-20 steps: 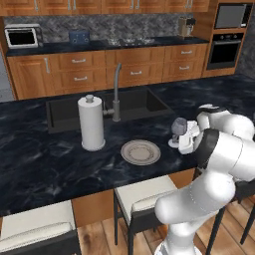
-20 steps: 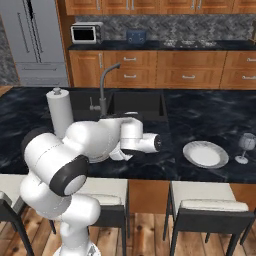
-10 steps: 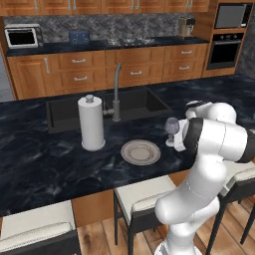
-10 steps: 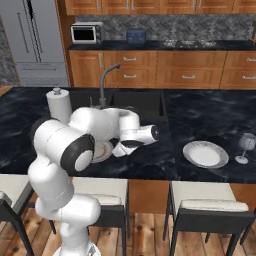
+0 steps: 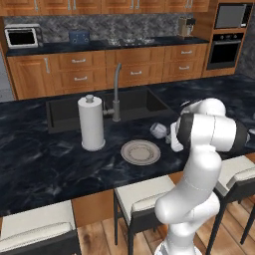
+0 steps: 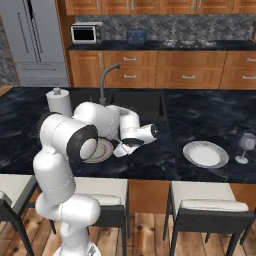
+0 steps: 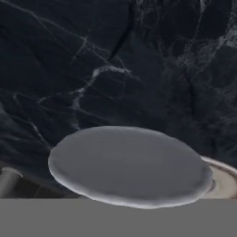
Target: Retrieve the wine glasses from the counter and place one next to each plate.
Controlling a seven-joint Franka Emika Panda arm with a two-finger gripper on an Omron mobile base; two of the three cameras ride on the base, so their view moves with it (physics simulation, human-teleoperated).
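Note:
My gripper (image 5: pixel 168 136) is shut on a wine glass (image 5: pixel 158 130), which it holds tilted on its side just above the black counter (image 5: pixel 45 164). The glass hangs just right of and behind the left plate (image 5: pixel 141 152). In the hand view the glass's round grey foot (image 7: pixel 129 164) is close in front, with that plate's rim (image 7: pixel 225 178) at the lower right. From the right base view my arm covers part of the left plate (image 6: pixel 103 150), and the gripper (image 6: pixel 124 148) sits beside it. The second plate (image 6: pixel 205 154) lies further right, with another wine glass (image 6: pixel 246 145) standing upright at its right.
A paper towel roll (image 5: pixel 91 122) stands left of the left plate. Behind it are the faucet (image 5: pixel 117 92) and the dark sink (image 5: pixel 64 112). Stools (image 5: pixel 144 199) line the counter's front edge.
The arm has swung left along the counter, carrying the glass from the right toward the left plate. The grip on the glass has stayed the same.

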